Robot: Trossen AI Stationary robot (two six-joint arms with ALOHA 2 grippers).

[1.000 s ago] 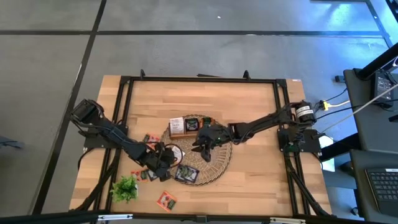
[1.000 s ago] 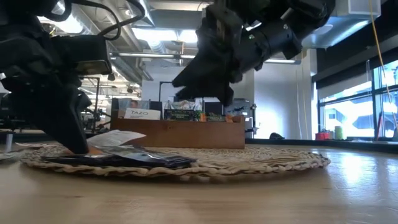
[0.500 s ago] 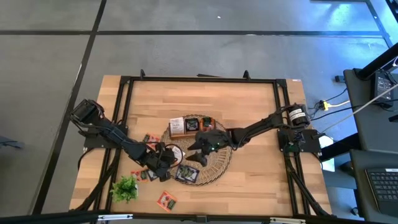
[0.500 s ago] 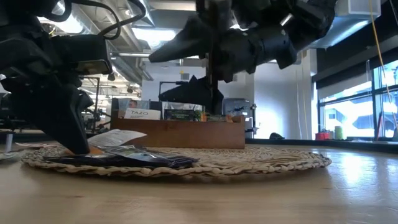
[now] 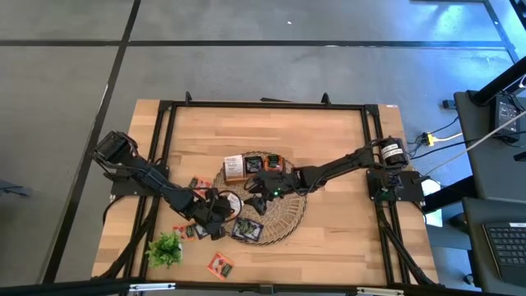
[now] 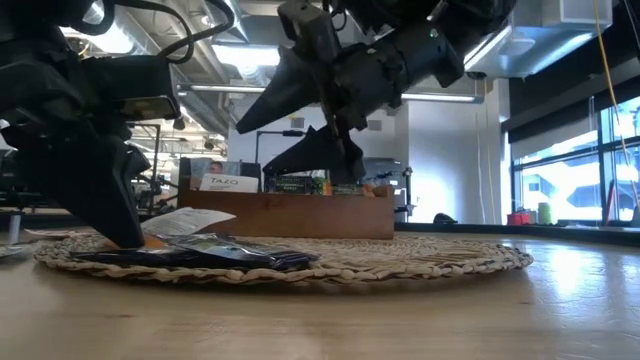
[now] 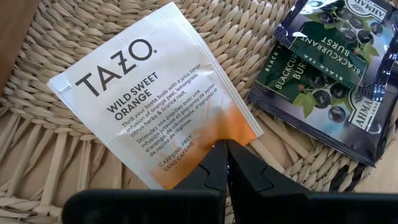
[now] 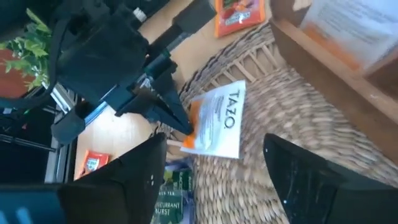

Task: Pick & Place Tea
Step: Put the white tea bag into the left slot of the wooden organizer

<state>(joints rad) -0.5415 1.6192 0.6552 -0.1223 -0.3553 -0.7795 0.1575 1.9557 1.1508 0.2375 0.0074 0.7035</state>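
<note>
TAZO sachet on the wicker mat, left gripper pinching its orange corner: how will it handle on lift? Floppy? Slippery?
The white-and-orange TAZO sachet looks thin and flat, so probably very light and floppy, drooping from the shut left gripper. Held only at a corner, it may swing or twist. The coarse wicker mat should limit sliding.

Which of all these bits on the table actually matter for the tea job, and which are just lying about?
Part of the job:
- white-and-orange Tazo sachet, pinched at its corner by the left gripper
- dark blackcurrant sachet
- orange sachets on the table
- right gripper, jaws open above the mat
- wooden tray

Just lying about:
- wicker mat
- green plant sprig
</note>
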